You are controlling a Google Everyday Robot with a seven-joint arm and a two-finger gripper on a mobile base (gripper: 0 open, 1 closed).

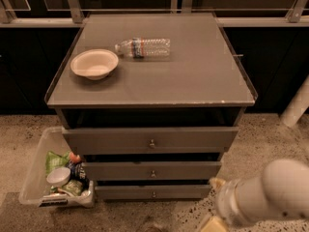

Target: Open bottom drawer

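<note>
Low on the square grey cabinet (193, 76), the thin grey bottom drawer (120, 192) sits nearest the floor. Just right of it hangs the cream pincer (212, 224); it is fully open.

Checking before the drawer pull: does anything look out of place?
The bottle lies on its side on the cabinet top, beside the bowl. Nothing spilled. The hand is low at the right, off the bottom drawer.

Bowl (94, 64), water bottle (143, 47), plastic bin (35, 178)
</note>
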